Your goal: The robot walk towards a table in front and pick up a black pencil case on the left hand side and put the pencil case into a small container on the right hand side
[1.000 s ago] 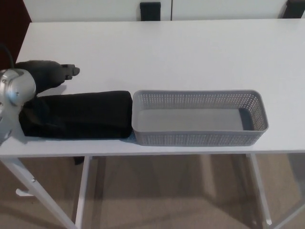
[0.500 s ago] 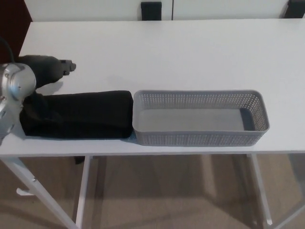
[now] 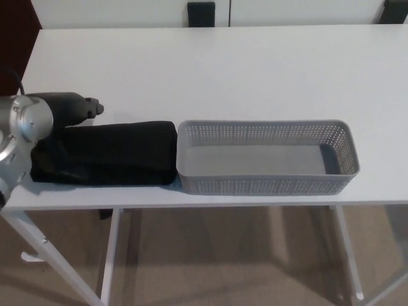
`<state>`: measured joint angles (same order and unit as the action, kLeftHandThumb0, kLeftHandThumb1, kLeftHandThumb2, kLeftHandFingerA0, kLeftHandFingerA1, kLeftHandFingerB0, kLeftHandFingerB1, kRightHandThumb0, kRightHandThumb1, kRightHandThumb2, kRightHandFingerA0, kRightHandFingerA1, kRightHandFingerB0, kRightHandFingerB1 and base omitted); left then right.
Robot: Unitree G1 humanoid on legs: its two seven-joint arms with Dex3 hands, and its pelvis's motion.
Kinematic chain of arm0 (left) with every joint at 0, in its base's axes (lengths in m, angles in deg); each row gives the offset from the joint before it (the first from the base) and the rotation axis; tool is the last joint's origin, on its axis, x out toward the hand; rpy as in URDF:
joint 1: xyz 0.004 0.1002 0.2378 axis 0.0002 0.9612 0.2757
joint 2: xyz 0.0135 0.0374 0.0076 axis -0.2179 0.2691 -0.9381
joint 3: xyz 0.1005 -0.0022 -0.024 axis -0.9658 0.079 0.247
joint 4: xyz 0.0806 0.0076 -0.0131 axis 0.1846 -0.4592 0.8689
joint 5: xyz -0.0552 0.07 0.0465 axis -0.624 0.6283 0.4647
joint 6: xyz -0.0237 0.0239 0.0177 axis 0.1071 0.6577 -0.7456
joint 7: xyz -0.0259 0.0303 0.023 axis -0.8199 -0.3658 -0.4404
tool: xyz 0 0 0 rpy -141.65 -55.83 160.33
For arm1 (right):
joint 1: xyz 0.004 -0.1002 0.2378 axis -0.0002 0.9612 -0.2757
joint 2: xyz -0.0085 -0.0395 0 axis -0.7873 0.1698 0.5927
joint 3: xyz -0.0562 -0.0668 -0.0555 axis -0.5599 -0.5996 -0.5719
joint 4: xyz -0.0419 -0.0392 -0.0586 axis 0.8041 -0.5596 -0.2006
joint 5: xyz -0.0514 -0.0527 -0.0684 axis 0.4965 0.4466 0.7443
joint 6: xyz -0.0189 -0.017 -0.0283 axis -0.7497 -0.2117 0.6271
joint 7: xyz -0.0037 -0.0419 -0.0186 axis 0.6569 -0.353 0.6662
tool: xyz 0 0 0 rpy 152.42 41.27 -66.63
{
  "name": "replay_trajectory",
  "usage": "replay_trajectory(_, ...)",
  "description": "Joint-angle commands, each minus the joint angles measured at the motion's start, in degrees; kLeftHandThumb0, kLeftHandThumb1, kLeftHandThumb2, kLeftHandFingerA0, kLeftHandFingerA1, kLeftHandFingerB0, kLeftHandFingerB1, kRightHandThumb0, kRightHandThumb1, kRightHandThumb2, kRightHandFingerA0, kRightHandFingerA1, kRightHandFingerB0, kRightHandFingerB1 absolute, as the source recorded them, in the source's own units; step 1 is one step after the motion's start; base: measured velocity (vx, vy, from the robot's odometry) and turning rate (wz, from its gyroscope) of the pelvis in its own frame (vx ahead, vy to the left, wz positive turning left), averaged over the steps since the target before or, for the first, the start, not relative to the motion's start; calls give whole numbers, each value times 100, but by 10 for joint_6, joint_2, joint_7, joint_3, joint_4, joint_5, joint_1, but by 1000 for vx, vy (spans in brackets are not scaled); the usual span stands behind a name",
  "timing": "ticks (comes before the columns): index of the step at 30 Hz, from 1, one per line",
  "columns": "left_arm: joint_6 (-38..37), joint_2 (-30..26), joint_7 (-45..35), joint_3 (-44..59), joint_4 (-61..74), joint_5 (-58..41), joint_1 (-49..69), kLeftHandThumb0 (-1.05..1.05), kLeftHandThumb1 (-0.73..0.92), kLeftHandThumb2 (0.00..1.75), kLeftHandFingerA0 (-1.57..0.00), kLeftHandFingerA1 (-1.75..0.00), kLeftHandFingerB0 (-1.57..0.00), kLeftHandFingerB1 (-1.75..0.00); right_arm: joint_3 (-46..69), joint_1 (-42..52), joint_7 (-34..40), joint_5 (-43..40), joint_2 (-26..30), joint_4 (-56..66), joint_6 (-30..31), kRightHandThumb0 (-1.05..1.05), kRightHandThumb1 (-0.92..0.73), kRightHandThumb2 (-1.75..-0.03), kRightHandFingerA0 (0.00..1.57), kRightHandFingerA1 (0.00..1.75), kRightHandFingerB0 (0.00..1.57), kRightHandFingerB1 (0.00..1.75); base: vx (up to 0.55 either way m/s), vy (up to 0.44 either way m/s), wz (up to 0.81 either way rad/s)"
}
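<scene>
At the left edge of the tabletop [image 3: 223, 70], our left hand [image 3: 67, 107] reaches in low over the back of the black pencil case [image 3: 111, 153], presumably lining up a grasp. It is spread, but we cannot tell whether it touches the case, because it shows only as one dark shape. The silver wrist joint [image 3: 29, 122] covers the case's left end. The case lies lengthwise along the front edge, not yet lifted. Its right end is against the left wall of the grey container [image 3: 264, 185], so we judge the carry will be short. The container sits along the same front edge toward the right and is empty, ready to take the case. Our right hand is out of sight.
</scene>
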<state>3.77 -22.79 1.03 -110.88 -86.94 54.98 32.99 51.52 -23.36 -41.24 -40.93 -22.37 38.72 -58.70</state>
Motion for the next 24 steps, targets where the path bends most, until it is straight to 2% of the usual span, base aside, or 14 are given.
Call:
replay_trajectory(1,-2,13,3,2,-34,10,-5,-59,38,75,0,-1,0,-2,1,-8,-4,-2,9,-2,-5,-59,-50,-79,34,49,15,42,0,0,0)
replay_trajectory(8,-7,36,11,1,-56,13,-6,-59,38,74,0,0,0,-1,1,-10,-8,-2,12,4,0,-59,-50,-78,35,49,16,42,0,0,0)
replay_trajectory(9,-10,44,17,-1,-67,13,-8,-56,37,74,0,-3,0,-5,3,-8,-8,-4,12,8,1,-54,-61,-58,42,40,22,32,0,0,0)
replay_trajectory(14,-23,62,33,0,-95,11,-8,-56,36,75,0,-5,0,-6,2,-9,-8,-1,15,9,1,-54,-62,-58,43,40,22,32,0,0,0)
replay_trajectory(15,-39,72,55,3,-108,4,6,-59,38,75,-10,-23,0,-7,-4,-10,-3,10,17,20,11,-53,-62,-58,43,39,23,32,0,0,0)
replay_trajectory(17,-43,74,59,4,-114,4,6,-59,38,75,-10,-23,0,-7,-6,-9,-3,11,18,23,14,-53,-62,-58,43,39,23,32,0,0,0)
replay_trajectory(18,-61,84,69,15,-128,-13,17,-47,54,56,-60,-54,0,-23,-7,-10,-5,11,18,24,15,-55,-61,-58,45,40,24,32,0,0,0)
replay_trajectory(19,-82,90,78,27,-139,-28,27,-32,75,63,-82,-59,-14,-27,-8,-10,-5,12,19,26,15,-55,-61,-58,45,40,25,33,0,0,0)
replay_trajectory(20,-99,93,83,37,-146,-38,34,-32,75,63,-82,-59,-14,-27,-9,-9,-5,12,20,27,15,-55,-61,-58,45,40,25,33,0,0,0)
replay_trajectory(21,-110,97,91,45,-152,-41,37,-27,81,65,-91,-61,-21,-28,-8,-8,-7,11,22,30,16,-54,-61,-58,45,40,25,33,0,0,0)
replay_trajectory(22,-118,102,109,53,-157,-42,43,-19,86,66,-98,-82,-41,-33,-8,-8,-8,12,24,33,18,-54,-62,-58,45,40,25,33,0,0,0)
replay_trajectory(23,-125,109,133,62,-161,-42,49,-19,86,66,-98,-82,-41,-33,-9,-8,-8,13,26,36,20,-54,-62,-58,45,40,25,33,0,0,0)
replay_trajectory(24,-133,110,138,67,-163,-42,50,-18,86,66,-75,-61,-48,-35,-10,-9,-7,13,25,36,20,-54,-61,-58,46,40,26,33,0,0,0)
